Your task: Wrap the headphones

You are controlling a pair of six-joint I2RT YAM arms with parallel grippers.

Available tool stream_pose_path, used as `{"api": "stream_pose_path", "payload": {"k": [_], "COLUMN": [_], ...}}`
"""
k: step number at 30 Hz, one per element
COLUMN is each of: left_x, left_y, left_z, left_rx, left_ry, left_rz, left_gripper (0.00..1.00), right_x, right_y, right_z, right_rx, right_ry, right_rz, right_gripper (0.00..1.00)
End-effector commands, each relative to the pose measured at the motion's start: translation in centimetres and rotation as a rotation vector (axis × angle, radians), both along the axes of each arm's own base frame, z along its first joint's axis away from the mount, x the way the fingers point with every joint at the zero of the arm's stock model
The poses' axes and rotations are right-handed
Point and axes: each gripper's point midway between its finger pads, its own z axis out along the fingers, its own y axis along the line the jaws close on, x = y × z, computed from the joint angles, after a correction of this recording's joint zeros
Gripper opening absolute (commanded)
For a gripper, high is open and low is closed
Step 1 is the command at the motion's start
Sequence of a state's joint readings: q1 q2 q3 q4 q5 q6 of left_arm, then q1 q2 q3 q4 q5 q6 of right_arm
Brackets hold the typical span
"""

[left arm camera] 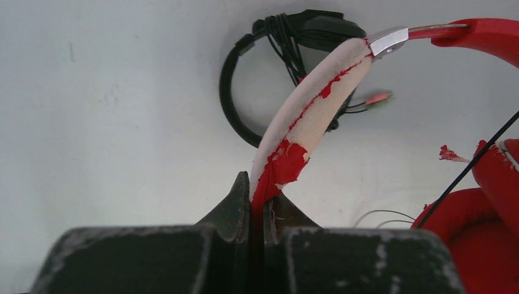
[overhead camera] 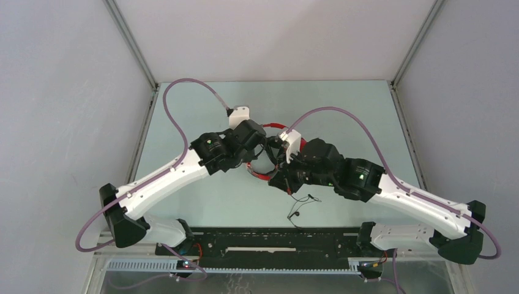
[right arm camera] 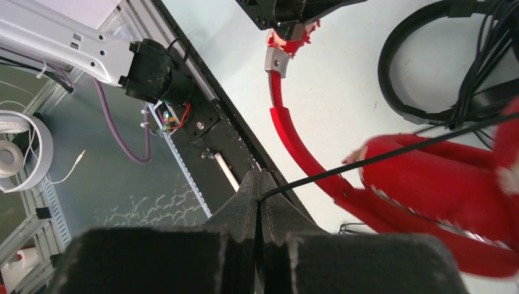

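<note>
We list: left claw [left arm camera: 257,199], pressed shut on the flaking band [left arm camera: 318,101] of the headphones [right arm camera: 440,177], mid-surface [left arm camera: 110,92] between the arms; right claw [right arm camera: 260,191], pinching the cable [right arm camera: 392,153]. We judge the band stiff but springy, its padding fragile; the cable light, limp, slippery, best held near its free end.

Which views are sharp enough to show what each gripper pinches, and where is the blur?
Left wrist: soft even light, peeling headband sharp in the shut left gripper, black headphones behind readable too. Right wrist: thin cable crisp where the shut right gripper pinches it, red earcup near the lens softer. Top external: flat light, no glare, red headphones mostly hidden under both grippers.
</note>
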State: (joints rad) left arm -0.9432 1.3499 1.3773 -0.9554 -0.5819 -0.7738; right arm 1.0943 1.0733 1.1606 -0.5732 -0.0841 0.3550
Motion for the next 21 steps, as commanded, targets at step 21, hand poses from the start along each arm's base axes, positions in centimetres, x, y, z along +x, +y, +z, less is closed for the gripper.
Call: {"api": "stream_pose_path", "payload": {"k": [21], "left_x": [3.2], "left_y": [-3.4], "left_z": [10.0], "left_rx": [-0.725], "left_ry": [0.079], "left_rz": [0.046], "left_gripper": [0.00], "right_x": [-4.0], "right_y": [0.9], "right_z": [2.5], "right_rx": [0.246], "right_ry": [-0.025], "right_rz": [0.061], "right_gripper": [0.08]}}
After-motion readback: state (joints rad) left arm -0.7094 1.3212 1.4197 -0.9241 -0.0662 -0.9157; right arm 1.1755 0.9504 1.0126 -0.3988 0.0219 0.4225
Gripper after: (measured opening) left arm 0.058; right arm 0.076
